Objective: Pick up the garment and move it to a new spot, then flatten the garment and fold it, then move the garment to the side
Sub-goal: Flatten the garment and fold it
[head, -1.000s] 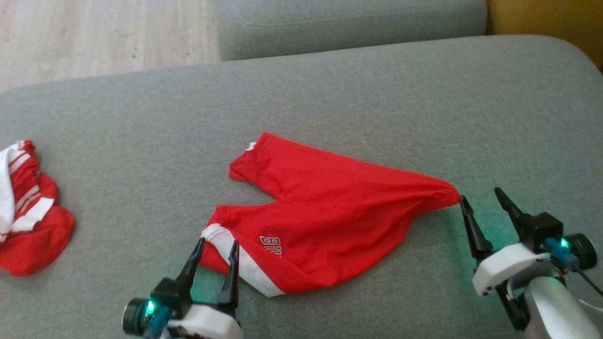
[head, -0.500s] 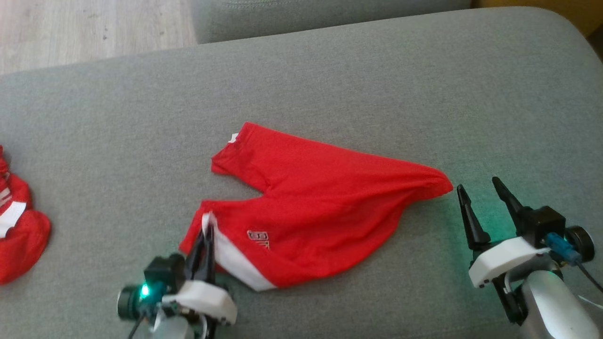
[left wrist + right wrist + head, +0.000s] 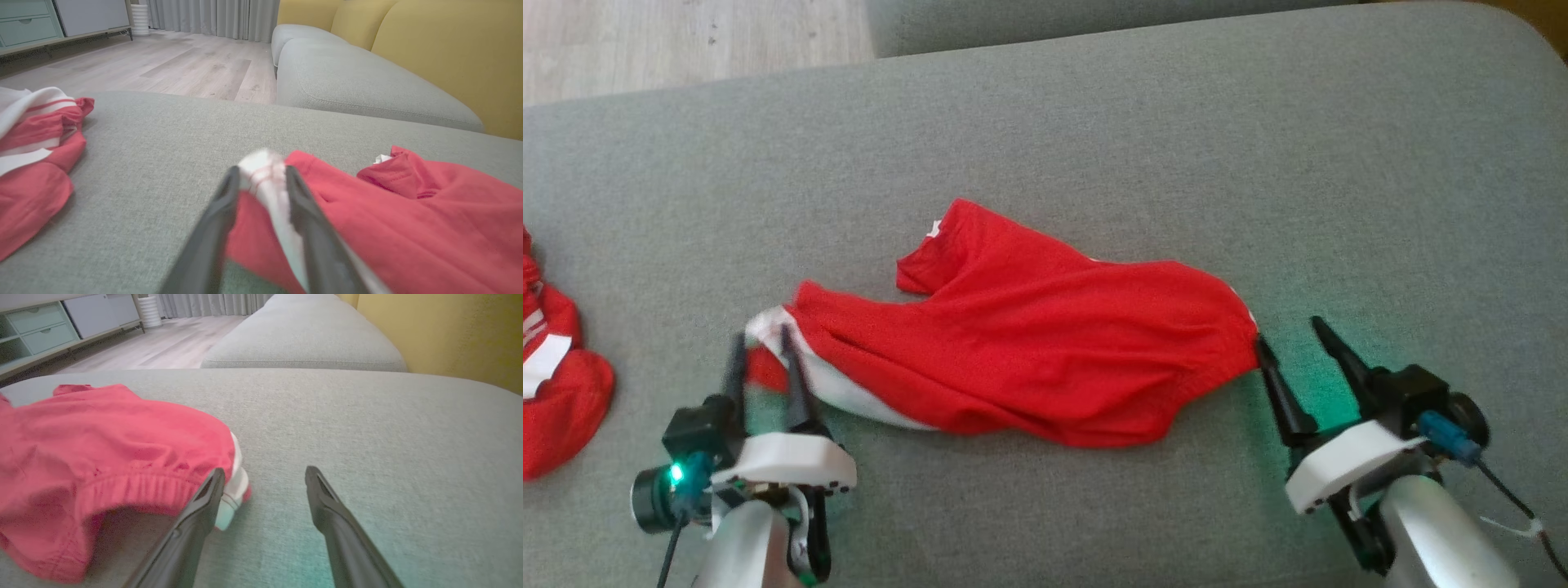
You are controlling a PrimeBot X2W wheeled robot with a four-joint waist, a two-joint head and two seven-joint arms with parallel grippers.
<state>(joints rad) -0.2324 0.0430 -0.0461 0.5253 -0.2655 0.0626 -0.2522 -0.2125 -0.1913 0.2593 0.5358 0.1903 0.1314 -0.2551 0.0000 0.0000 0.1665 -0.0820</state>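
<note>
The garment (image 3: pixel 1029 343), red shorts with a white-striped leg hem, lies stretched left to right on the grey sofa cushion (image 3: pixel 1094 147). My left gripper (image 3: pixel 761 339) is opening around the white hem at the garment's left end. In the left wrist view the bunched white fabric sits between the fingers of this gripper (image 3: pixel 262 171), with the red garment (image 3: pixel 388 212) trailing to the right. My right gripper (image 3: pixel 1289 333) stands open at the garment's right end. In the right wrist view that gripper's (image 3: pixel 264 471) left finger touches the waistband corner of the garment (image 3: pixel 102 449); nothing is between its fingers.
A second red and white garment (image 3: pixel 556 384) lies bunched at the cushion's left edge, also in the left wrist view (image 3: pixel 32 143). Another grey cushion (image 3: pixel 359 81) and yellow backrest (image 3: pixel 449 49) lie beyond. Wooden floor (image 3: pixel 686 33) shows past the far left edge.
My left gripper has shut on the white hem and pulled it left, stretching the garment out. The right gripper stays open and now touches the garment's right end. The camera shifted slightly.
</note>
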